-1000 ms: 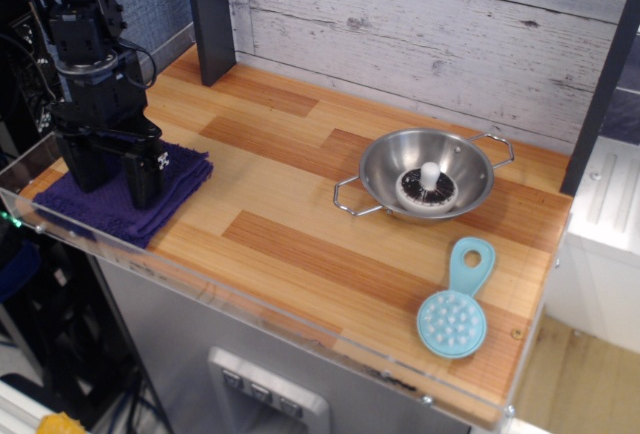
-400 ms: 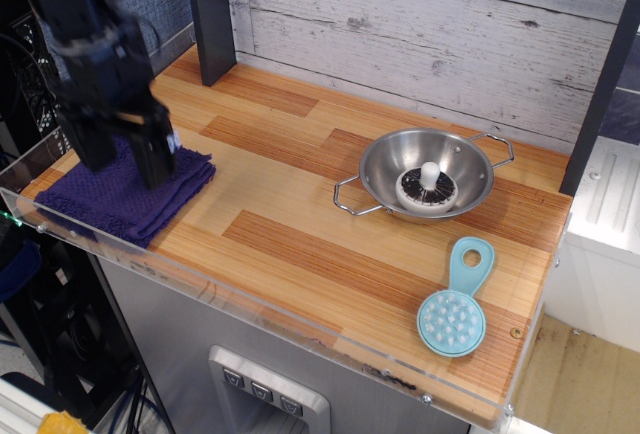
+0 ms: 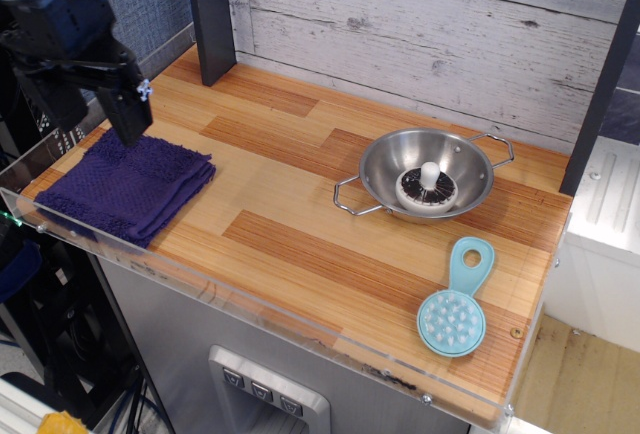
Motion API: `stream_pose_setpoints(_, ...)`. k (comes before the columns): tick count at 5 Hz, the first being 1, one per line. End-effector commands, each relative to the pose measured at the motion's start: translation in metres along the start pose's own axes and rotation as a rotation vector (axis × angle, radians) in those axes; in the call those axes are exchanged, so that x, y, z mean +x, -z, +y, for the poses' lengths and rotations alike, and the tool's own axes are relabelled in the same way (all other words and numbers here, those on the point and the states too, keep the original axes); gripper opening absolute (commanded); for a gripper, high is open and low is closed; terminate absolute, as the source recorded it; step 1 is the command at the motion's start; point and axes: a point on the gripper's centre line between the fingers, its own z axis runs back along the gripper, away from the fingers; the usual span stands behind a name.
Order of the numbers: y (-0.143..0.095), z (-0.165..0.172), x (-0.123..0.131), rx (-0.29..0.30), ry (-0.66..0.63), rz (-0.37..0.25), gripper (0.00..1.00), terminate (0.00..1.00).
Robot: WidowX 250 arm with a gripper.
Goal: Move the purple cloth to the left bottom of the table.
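One steel bowl (image 3: 428,166) | holds white-knobbed round insert (image 3: 429,187) | cloth outside

You see the tool (image 3: 95,119), its upper part cut off at the top-left corner. You can't tell how its jaws stand.

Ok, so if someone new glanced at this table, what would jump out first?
Probably the purple cloth, lying flat at the table's front-left corner with the black tool raised just above its far edge. Next, the steel bowl at mid-right, and the light-blue scrubber near the front-right edge.
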Motion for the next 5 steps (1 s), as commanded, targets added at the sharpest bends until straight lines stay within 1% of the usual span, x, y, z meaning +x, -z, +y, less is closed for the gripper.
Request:
stream_pose_setpoints(1, -0.026, -0.016, 0.011, 0.041, 0.048, -0.008, 1.00, 0.00)
stream_pose_setpoints(2, -0.029, -0.034, 0.019, 0.053, 0.102, -0.009, 1.00, 0.00)
stream_pose_setpoints(3, -0.033, -0.044, 0.021, 0.061, 0.151, -0.016, 1.00, 0.00)
stream_pose_setpoints(4, -0.033, -0.044, 0.021, 0.061, 0.151, -0.016, 1.00, 0.00)
stream_pose_setpoints(5, -0.033, -0.044, 0.021, 0.061, 0.151, -0.016, 1.00, 1.00)
